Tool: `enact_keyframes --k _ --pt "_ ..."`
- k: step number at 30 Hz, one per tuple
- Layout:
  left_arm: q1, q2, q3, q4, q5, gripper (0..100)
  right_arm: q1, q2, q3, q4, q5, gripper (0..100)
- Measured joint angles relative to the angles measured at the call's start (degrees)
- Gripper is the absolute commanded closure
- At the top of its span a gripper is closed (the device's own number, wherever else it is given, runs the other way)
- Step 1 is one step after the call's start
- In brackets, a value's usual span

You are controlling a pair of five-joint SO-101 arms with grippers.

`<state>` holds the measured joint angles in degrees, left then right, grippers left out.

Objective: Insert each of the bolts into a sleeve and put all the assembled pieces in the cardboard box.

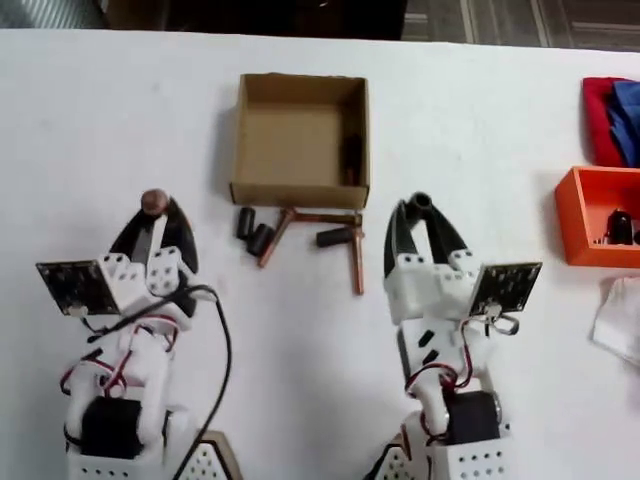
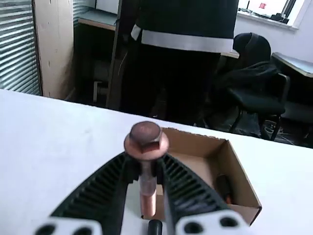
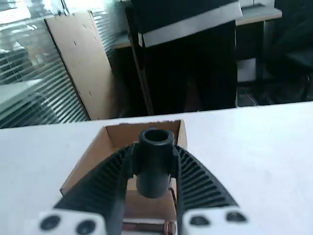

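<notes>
Two claws are loaded. My left claw (image 1: 153, 224) is clenched on a copper-coloured hex-head bolt (image 1: 154, 201), pinching the shank just under the head. My right claw (image 1: 420, 224) grasps a black cylindrical sleeve (image 1: 420, 204) by its wall. Both parts hang above the white worktop (image 1: 300, 360), well apart from each other, on the near side of the open brown cardboard box (image 1: 300, 190).

Risk, as I judge it: the shank points down and the open bore faces up, so the shank tip can meet the bore from above without my turning a wrist. A poor line-up would jam the tip on the sleeve rim. Because the bolt is held high on its shank, side pressure could swivel it between the fingers, and a push along the sleeve could slide it out of its grip. A low swing could also scatter the loose copper bolts (image 1: 357, 262) and loose black sleeves (image 1: 261, 239) lying before the box.

Orientation: the bolt's long axis stands roughly vertical, head up, shank down. The sleeve's axis is also upright, open bore facing up. One dark piece (image 1: 351, 155) lies against the box's inner wall.
</notes>
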<state>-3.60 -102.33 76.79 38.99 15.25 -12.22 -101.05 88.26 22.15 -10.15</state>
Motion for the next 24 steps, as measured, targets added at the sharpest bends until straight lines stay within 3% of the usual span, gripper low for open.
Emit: enact_keyframes --k 5,14,20,24 --pt "-0.09 0.79 0.44 -1.49 -0.88 97 -4.22 0.00 5.80 -11.16 0.00 97.6" --pt "0.88 10.99 -1.05 -12.48 0.35 97 -10.37 -1.05 7.74 -15.30 0.00 97.7" --pt "8.00 27.87 -15.65 -16.35 5.45 97 -11.78 -1.05 8.09 -14.59 0.35 97.7" --pt "14.51 39.82 -32.26 -13.54 9.23 97 -11.52 -1.05 8.09 -10.64 9.41 97.7"
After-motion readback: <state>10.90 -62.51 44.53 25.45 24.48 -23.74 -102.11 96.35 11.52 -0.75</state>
